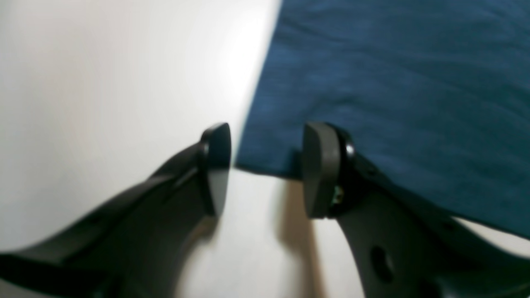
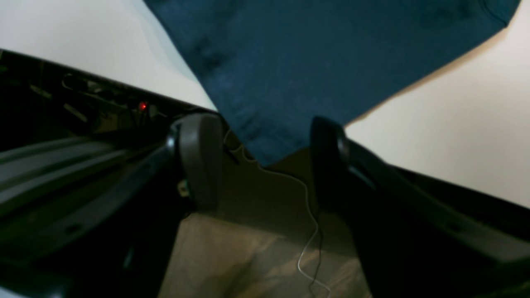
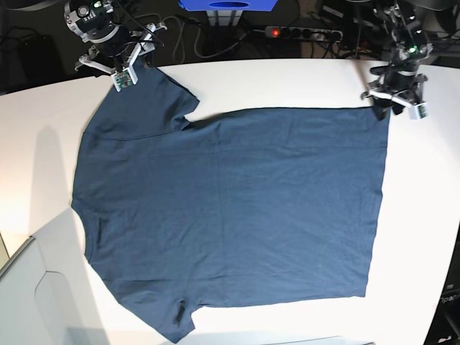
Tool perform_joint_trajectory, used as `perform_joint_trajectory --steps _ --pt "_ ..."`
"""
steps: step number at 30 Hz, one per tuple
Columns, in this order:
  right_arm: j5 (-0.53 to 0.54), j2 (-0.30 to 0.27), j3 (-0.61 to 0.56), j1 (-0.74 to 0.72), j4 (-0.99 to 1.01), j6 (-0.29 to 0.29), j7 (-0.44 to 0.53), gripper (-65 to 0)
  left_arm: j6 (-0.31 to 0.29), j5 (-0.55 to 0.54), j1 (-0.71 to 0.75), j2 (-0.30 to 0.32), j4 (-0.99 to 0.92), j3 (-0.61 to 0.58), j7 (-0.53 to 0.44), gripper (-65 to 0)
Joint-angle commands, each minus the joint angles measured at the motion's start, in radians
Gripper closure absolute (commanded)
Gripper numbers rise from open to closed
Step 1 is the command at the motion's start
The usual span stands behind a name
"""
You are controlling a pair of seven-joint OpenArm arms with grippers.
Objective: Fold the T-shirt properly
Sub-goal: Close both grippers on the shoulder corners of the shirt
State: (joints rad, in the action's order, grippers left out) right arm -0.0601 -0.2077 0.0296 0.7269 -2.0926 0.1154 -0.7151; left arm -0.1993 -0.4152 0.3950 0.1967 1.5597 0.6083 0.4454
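Observation:
The dark navy T-shirt (image 3: pixel 230 215) lies spread flat on the white table (image 3: pixel 287 79), collar side to the left, hem to the right. My left gripper (image 3: pixel 384 106) is at the far right hem corner. In the left wrist view the gripper (image 1: pixel 267 169) is open, its fingers on either side of the shirt's corner (image 1: pixel 393 103). My right gripper (image 3: pixel 133 68) is at the far left sleeve. In the right wrist view the gripper (image 2: pixel 265 165) is open, with the sleeve tip (image 2: pixel 310 62) between its fingers at the table's edge.
Behind the table's far edge are cables, a power strip with a red light (image 3: pixel 302 32) and a blue box (image 3: pixel 226 6). A thin white cable hangs beyond the table's edge. A white raised panel (image 3: pixel 29 287) sits at the near left corner.

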Motion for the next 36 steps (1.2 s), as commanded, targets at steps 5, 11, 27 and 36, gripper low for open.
perform_joint_trajectory --steps 5,11,27,36 --pt "-0.002 -0.003 0.002 0.010 -0.016 0.016 0.015 -30.6 -0.002 -0.009 -0.003 0.017 0.011 0.042 -0.020 -27.6" --pt "-0.002 -0.003 0.002 0.012 -0.016 0.016 0.013 -30.6 -0.009 -0.007 -0.023 0.014 -0.037 0.038 -0.018 -27.6" --pt "-0.002 -0.005 -0.038 0.012 -0.016 0.016 0.013 -30.6 -0.013 -0.007 -0.017 0.014 -0.063 -0.035 -0.020 -23.6" --pt "-0.007 -0.005 -0.017 0.003 -0.016 0.010 0.018 -31.0 -0.013 -0.009 -0.017 0.020 -0.063 -0.035 -0.015 -8.6"
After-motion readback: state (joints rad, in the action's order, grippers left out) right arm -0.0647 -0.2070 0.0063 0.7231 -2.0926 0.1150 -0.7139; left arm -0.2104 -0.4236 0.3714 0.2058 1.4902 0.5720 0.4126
